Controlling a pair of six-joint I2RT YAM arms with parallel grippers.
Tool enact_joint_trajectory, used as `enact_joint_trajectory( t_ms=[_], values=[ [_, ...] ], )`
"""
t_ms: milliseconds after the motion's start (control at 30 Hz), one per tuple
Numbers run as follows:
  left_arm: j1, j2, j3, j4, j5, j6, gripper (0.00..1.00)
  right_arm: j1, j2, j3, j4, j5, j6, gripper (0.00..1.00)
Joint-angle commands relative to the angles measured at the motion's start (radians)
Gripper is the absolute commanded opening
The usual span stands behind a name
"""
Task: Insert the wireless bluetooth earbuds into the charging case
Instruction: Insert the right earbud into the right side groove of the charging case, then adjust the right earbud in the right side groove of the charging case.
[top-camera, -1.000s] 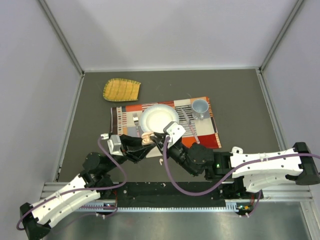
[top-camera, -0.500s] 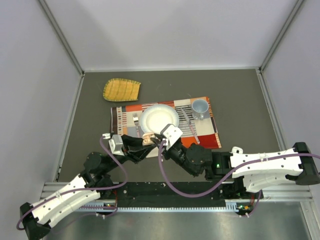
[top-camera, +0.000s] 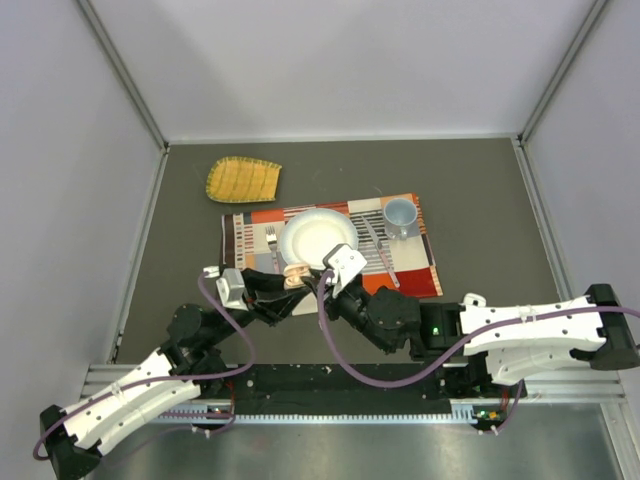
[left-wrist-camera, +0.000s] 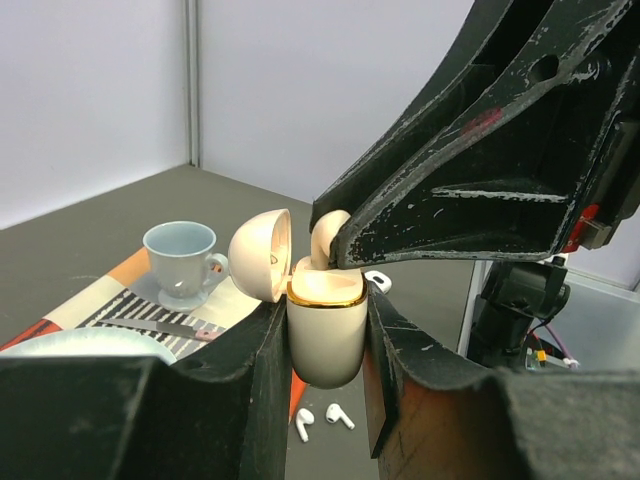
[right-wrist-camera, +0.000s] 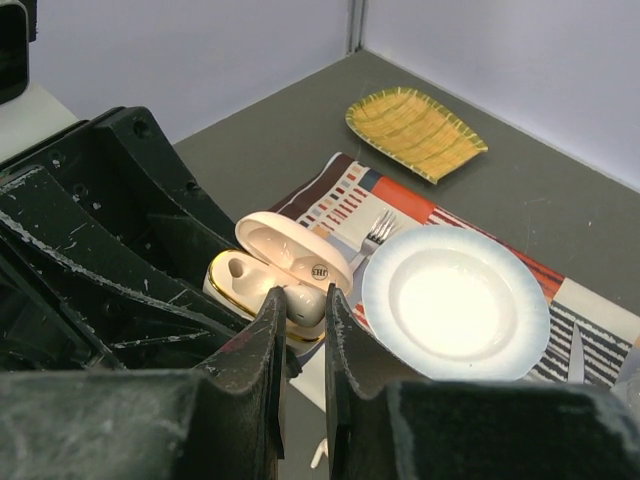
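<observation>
My left gripper (left-wrist-camera: 325, 305) is shut on the cream charging case (left-wrist-camera: 325, 345), which has a gold rim, and holds it upright above the table with its lid open. My right gripper (right-wrist-camera: 302, 298) is shut on a white earbud (right-wrist-camera: 310, 304) and holds it at the case's (right-wrist-camera: 240, 280) right slot; the left slot is empty. In the top view both grippers meet at the case (top-camera: 296, 277), in front of the plate. Two loose white earbuds (left-wrist-camera: 303, 423) (left-wrist-camera: 339, 415) lie on the grey table under the case. Another small white piece (left-wrist-camera: 378, 281) lies behind it.
A striped placemat (top-camera: 425, 268) holds a white plate (top-camera: 318, 238), a fork (top-camera: 271, 240), a knife (top-camera: 378, 250) and a blue cup (top-camera: 400, 214). A yellow woven dish (top-camera: 243, 179) sits at the back left. Walls enclose the table.
My right gripper is still at the case. The left gripper has kept the case still.
</observation>
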Motion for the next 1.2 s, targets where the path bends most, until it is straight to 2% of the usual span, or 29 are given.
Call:
enact_joint_trajectory(
  t_ms=[0, 33, 67, 133, 200, 433, 533, 733, 933, 1000, 1167],
  values=[
    [-0.001, -0.006, 0.014, 0.156, -0.009, 0.006, 0.0, 0.011, 0.026, 0.041, -0.084, 0.048, 0.044, 0.0],
    [-0.001, -0.002, 0.014, 0.157, -0.004, 0.006, 0.0, 0.013, 0.028, 0.044, -0.087, 0.052, 0.048, 0.04],
    [-0.001, -0.002, 0.014, 0.159, -0.006, 0.005, 0.0, 0.01, 0.028, 0.052, -0.09, 0.058, 0.059, 0.17],
    [-0.001, 0.006, 0.014, 0.162, -0.004, 0.003, 0.0, 0.011, 0.026, 0.063, -0.102, 0.051, 0.065, 0.25],
    [-0.001, 0.01, 0.014, 0.165, -0.001, 0.003, 0.0, 0.01, 0.023, 0.075, -0.116, 0.049, 0.082, 0.44],
    [-0.001, 0.013, 0.013, 0.157, -0.001, 0.002, 0.0, 0.008, -0.046, 0.081, -0.093, 0.02, 0.126, 0.77],
    [0.001, 0.01, 0.011, 0.153, -0.004, 0.002, 0.0, 0.001, -0.113, 0.061, -0.055, -0.01, 0.142, 0.83],
    [0.001, 0.0, 0.008, 0.148, -0.014, 0.003, 0.0, -0.024, -0.276, -0.014, 0.047, 0.015, 0.177, 0.88],
    [-0.001, 0.006, 0.01, 0.151, -0.014, 0.005, 0.0, -0.073, -0.36, -0.052, -0.019, 0.034, 0.234, 0.88],
    [0.001, 0.012, 0.013, 0.154, -0.012, 0.006, 0.0, -0.078, -0.35, -0.042, -0.057, 0.032, 0.251, 0.84],
    [0.001, 0.023, 0.017, 0.154, -0.006, 0.006, 0.0, -0.078, -0.255, 0.021, -0.143, -0.072, 0.286, 0.62]
  ],
)
